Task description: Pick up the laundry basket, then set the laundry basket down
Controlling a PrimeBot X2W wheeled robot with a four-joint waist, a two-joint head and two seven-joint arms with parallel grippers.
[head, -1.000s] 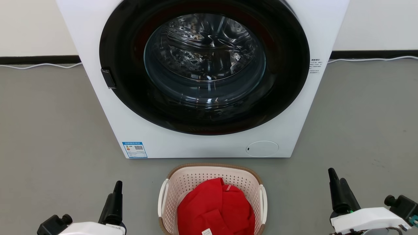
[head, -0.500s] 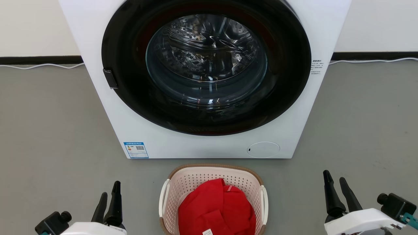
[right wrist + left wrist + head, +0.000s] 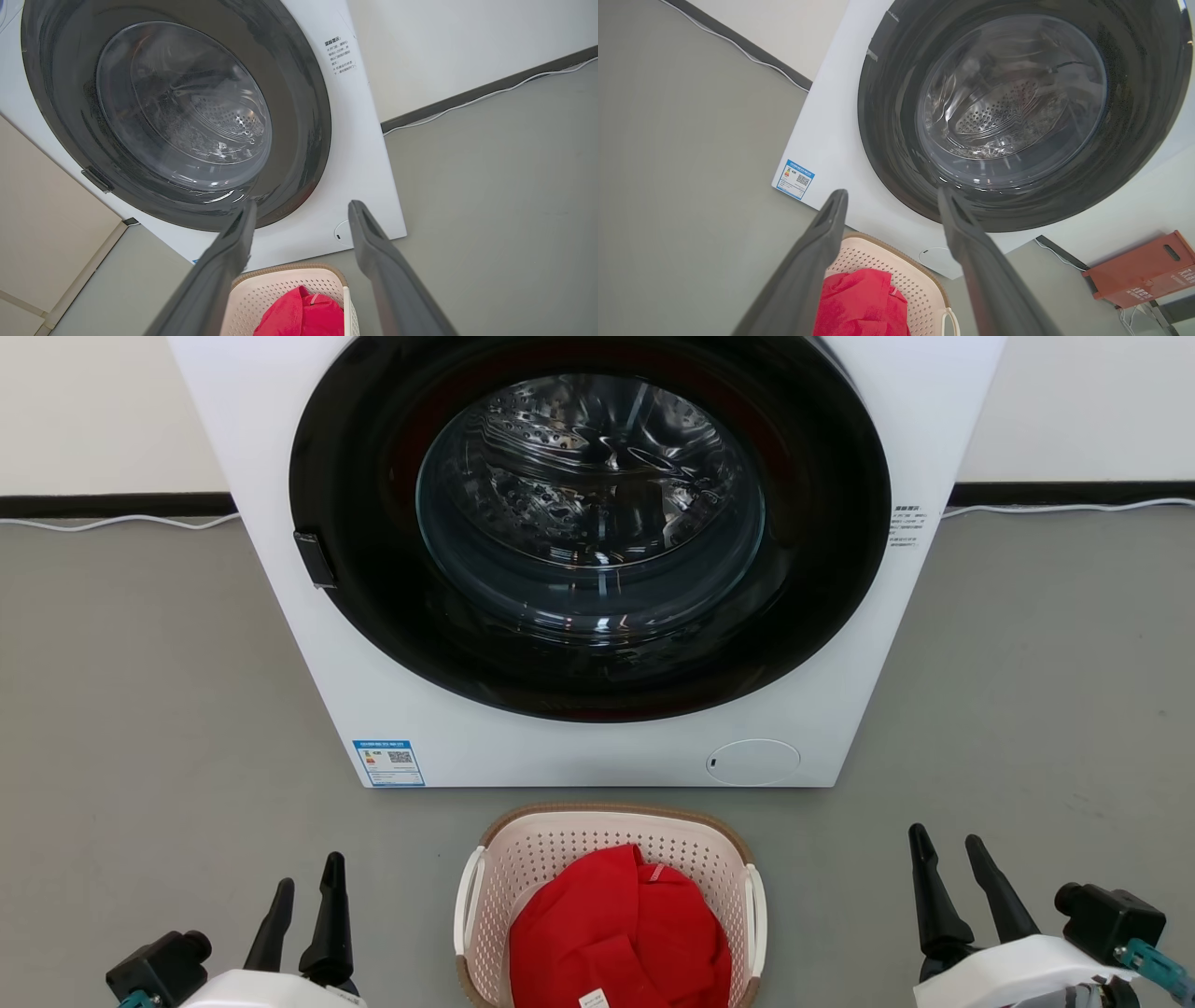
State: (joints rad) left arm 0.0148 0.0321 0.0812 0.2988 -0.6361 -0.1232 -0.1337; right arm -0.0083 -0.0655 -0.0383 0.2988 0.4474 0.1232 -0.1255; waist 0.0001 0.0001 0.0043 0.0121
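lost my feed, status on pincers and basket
Left pincer open. Right pincer open. Laundry basket on floor between them, red cloth inside, not gripped. Washer behind it; handles unobstructed.

The left gripper (image 3: 893, 191) is holding its jaws spread, gripping nothing. Below and between them the laundry basket (image 3: 920, 291) is sitting with red cloth (image 3: 859, 303) inside; the washer (image 3: 831, 121) is looming beyond the jaw tips.

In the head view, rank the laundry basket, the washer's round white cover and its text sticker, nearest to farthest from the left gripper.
1. Laundry basket, on the floor just right of the left gripper.
2. Round white cover, low right on the washer front.
3. Text sticker, higher, at the washer's right edge.
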